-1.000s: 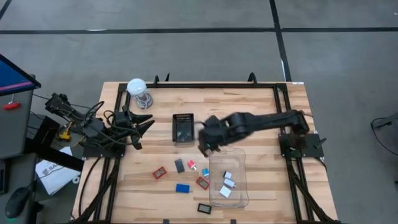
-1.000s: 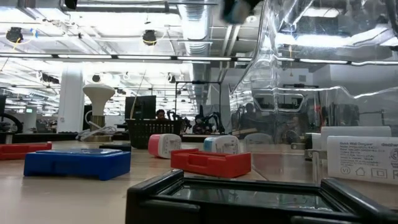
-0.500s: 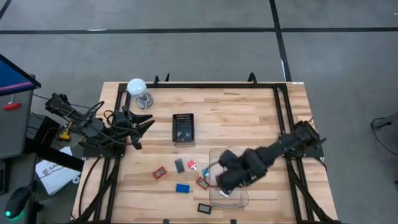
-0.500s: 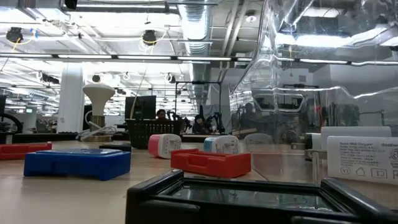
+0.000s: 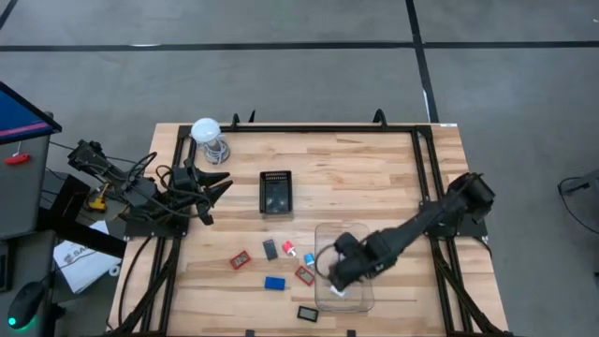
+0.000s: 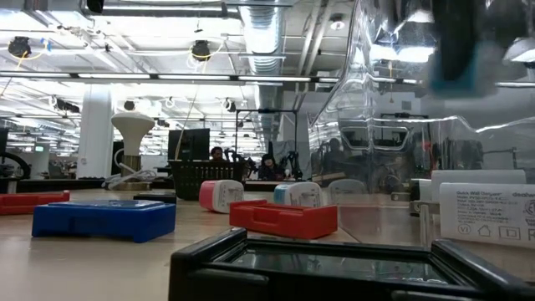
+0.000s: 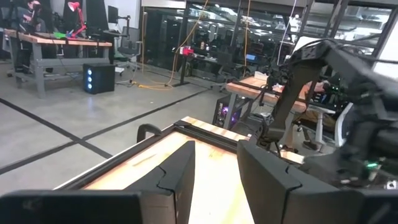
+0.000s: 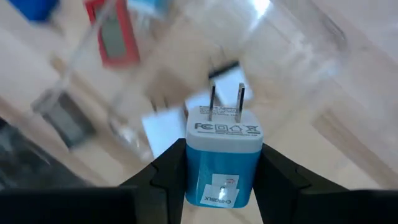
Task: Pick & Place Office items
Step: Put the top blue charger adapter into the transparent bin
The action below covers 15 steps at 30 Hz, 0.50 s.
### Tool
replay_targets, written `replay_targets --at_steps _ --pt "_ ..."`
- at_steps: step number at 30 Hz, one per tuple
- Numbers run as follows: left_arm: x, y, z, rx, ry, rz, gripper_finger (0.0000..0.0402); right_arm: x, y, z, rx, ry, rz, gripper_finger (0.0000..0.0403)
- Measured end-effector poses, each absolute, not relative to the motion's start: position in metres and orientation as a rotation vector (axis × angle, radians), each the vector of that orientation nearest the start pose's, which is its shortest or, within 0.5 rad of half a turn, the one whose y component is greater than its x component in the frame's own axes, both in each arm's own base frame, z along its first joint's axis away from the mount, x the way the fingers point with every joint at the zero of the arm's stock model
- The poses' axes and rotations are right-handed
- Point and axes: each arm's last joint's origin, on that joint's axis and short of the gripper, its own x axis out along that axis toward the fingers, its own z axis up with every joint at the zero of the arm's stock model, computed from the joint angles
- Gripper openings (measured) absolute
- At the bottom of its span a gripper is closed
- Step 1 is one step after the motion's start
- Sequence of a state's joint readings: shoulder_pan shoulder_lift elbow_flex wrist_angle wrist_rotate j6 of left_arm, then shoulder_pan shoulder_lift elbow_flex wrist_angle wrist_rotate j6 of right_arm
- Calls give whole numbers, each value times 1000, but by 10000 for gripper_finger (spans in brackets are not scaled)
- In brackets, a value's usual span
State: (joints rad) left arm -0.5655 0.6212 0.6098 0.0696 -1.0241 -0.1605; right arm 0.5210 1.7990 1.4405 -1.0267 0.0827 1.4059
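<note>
My right gripper [image 5: 340,273] hangs over the clear plastic box [image 5: 366,236], shut on a cyan-and-white plug cube [image 8: 222,163]. Through the box wall the low view shows it as a blurred cyan shape [image 6: 457,52]. White pieces [image 5: 339,289] lie inside the box. More small items lie flat on the table left of the box: a red one [image 5: 241,259], a black one [image 5: 270,248], a blue one [image 5: 274,283], another red one [image 5: 304,274]. My left gripper [image 5: 211,183] waits open at the table's left edge. My right gripper pinches the plug cube by its cyan body [image 8: 205,177], one finger [image 8: 166,177] on each side of it. The white face with the two metal prongs [image 8: 225,102] points away from the wrist, down toward the box. The cube is lowered to about the rim of the box.
A black mesh tray [image 5: 275,192] stands at the table's middle. A white ball-shaped thing on a wire coil [image 5: 206,132] is at the far left corner. A black framed rectangle [image 5: 308,313] lies near the near edge. Bare wood shows on the far right.
My right arm has swung from beside the mesh tray toward the table's near edge, and its gripper now stands over the clear box. The cyan plug cube has travelled with it. My left arm has kept still.
</note>
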Motion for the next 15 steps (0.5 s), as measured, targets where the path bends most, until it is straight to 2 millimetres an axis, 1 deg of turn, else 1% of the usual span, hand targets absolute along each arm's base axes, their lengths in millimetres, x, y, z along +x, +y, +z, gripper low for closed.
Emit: replay_targets --at_steps 4,9,11,15 --pt "126 -51 319 -210 -80 454 118 305 143 218 819 1238 -624 135" --pt "126 -51 320 -217 -86 454 118 311 118 207 883 1199 -650 135" --pt "126 -51 320 -216 -85 454 118 310 111 202 878 1214 -663 135" --pt "126 -51 320 -216 -85 454 118 307 111 196 873 1237 -651 141"
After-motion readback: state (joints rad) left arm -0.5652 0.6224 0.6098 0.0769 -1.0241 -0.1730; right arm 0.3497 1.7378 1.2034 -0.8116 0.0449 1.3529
